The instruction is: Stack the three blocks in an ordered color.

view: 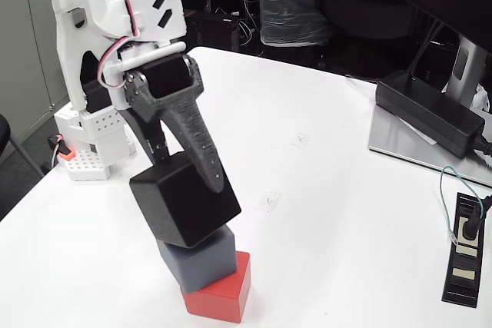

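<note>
Fixed view: the claw (183, 173) is reaching down from the white arm (115, 28) and is holding the black block (183, 201), one dark finger (201, 147) lying across the block's upper right face, the other at its top left edge. The black block is sitting tilted, touching the top of the blue-grey block (201, 260). The blue-grey block is resting on the red block (223, 289), offset toward its left rear corner. The red block is standing on the white table (330, 213) near the front edge. A long black power brick (430, 111) is lying well apart at the right.
</note>
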